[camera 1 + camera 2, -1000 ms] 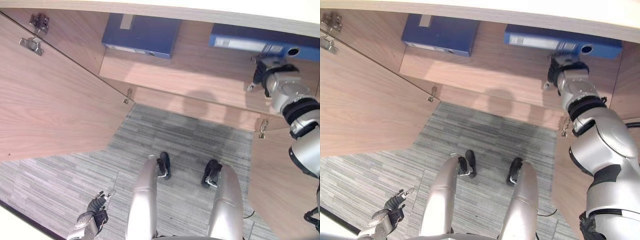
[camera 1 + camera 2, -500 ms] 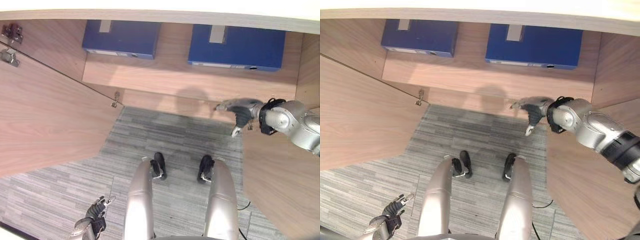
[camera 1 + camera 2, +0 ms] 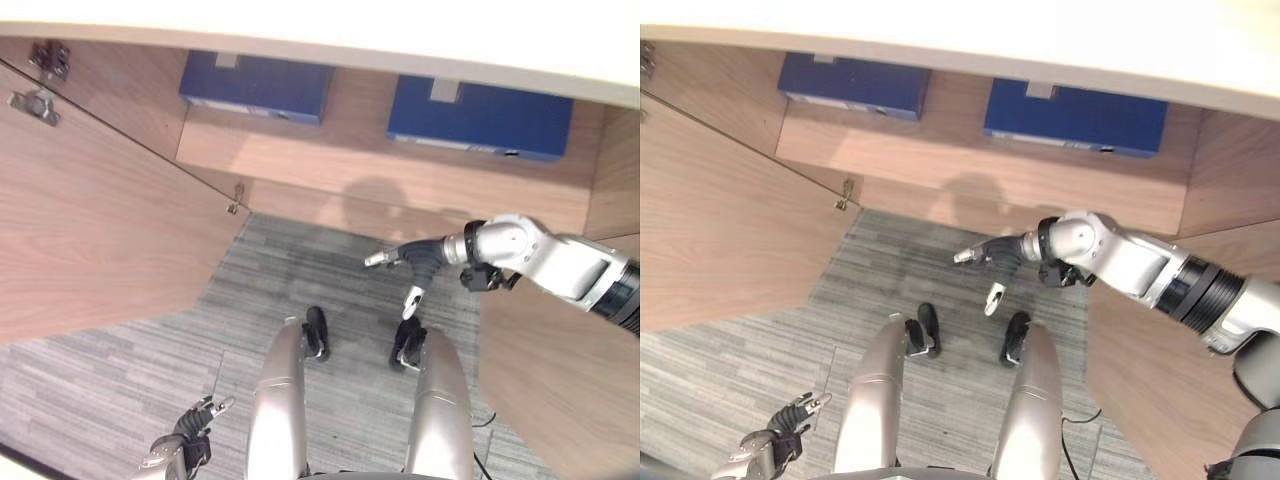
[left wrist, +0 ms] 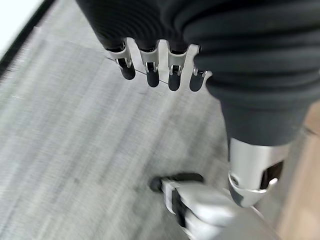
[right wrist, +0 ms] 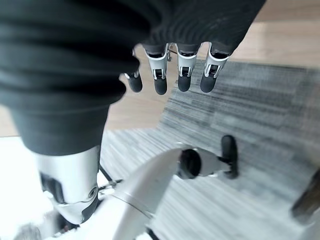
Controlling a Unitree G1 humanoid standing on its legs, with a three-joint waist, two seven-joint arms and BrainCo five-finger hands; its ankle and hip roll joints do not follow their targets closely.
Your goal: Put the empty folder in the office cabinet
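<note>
Your right hand (image 3: 418, 265) hung empty, fingers loose, below the wooden cabinet shelf (image 3: 380, 175) holding two flat blue folders (image 3: 478, 118). You should have shut the wooden door (image 3: 90, 220) gently.

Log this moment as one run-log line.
folders: two blue folders on cabinet shelf | right hand: open, empty, over carpet | left hand: open, idle, low

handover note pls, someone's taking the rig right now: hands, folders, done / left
Right hand: open, holding nothing, out over the carpet in front of the cabinet.
Left hand: open, idle, low at the robot's left side.
Folders: two blue ones flat on the cabinet shelf, left folder and right folder.
Done: folder is in the cabinet.
Left: both doors are open; close them if required.
</note>
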